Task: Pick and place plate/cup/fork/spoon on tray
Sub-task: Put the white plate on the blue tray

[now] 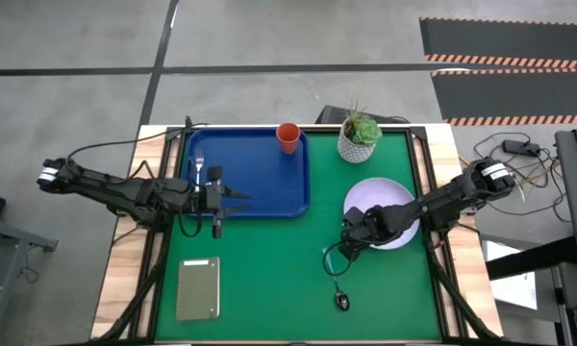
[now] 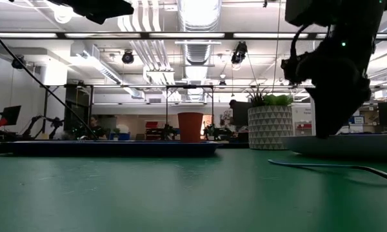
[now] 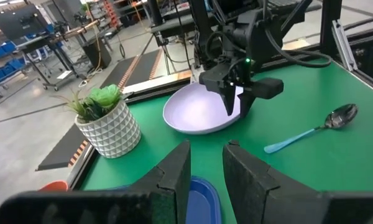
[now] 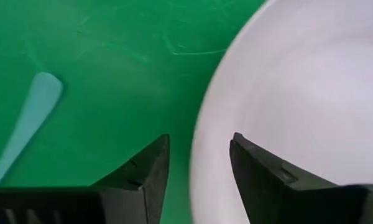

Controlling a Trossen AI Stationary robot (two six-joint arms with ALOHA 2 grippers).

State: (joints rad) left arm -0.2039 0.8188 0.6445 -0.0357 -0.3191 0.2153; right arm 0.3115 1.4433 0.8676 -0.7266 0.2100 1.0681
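The lavender plate point(image 1: 385, 207) lies flat on the green table at the right. My right gripper point(image 1: 350, 231) is open, pointing down, with one finger inside and one outside the plate's near-left rim point(image 4: 202, 149); no touch shows. The blue-handled spoon point(image 1: 333, 271) lies on the table near it and also shows in the left wrist view point(image 3: 311, 127). The orange-red cup point(image 1: 288, 136) stands upright in the blue tray's point(image 1: 260, 187) far right corner. The fork point(image 1: 198, 165) lies at the tray's left end. My left gripper point(image 1: 233, 199) is open and empty over the tray's near left part.
A white pot with a green plant point(image 1: 360, 137) stands at the far edge, between the tray and the plate. A grey-green slab point(image 1: 197, 287) lies at the near left. Bare green table shows between the slab and the spoon.
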